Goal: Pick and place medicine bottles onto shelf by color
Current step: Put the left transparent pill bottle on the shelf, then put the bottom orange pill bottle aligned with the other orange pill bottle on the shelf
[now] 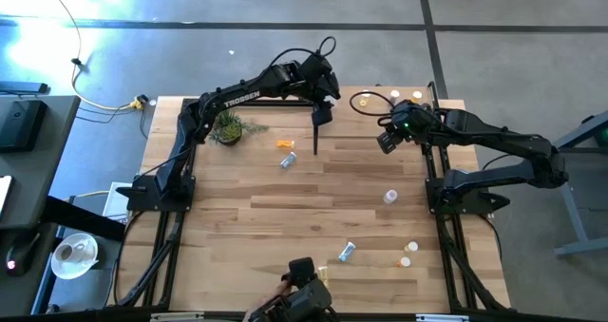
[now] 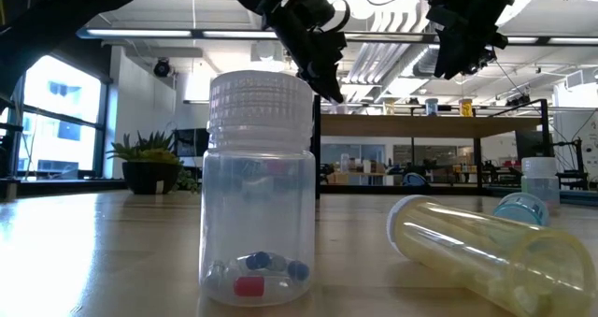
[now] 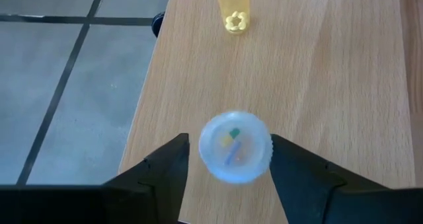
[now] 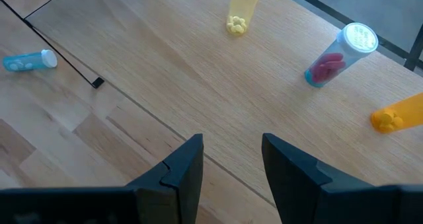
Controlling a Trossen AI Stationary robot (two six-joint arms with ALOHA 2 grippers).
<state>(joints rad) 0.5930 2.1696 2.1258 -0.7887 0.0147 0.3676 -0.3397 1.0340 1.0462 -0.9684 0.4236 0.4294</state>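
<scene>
The shelf (image 1: pixel 356 127) is a light-wood board at the table's far right; it also shows in the left wrist view (image 3: pixel 330 85) and the right wrist view (image 4: pixel 277 85). My left gripper (image 1: pixel 323 102) hangs over the shelf's left end, open, fingers pointing down. A pale clear bottle (image 3: pixel 234 147), seen end-on, stands between its fingers (image 3: pixel 165 171). A yellow bottle (image 3: pixel 233 6) stands farther along the shelf. My right gripper (image 4: pixel 231 164) is open and empty above the shelf (image 1: pixel 388 140). Ahead of it on the shelf are the yellow bottle (image 4: pixel 238 12), a blue bottle with red pills (image 4: pixel 340 55) and an orange bottle (image 4: pixel 396 115). My left gripper's fingers come from above and stand on either side of the pale clear bottle's wall (image 3: pixel 268 151). One finger looks close against it and the other shows a small gap. I cannot tell whether either touches it.
Loose bottles are on the table: an orange one (image 1: pixel 285 143), a pale one (image 1: pixel 288 161), a clear one (image 1: pixel 389 197), a pale blue one lying down (image 1: pixel 347 253), and two near the front right (image 1: pixel 408 255). A potted plant (image 1: pixel 228 127) stands at the far left.
</scene>
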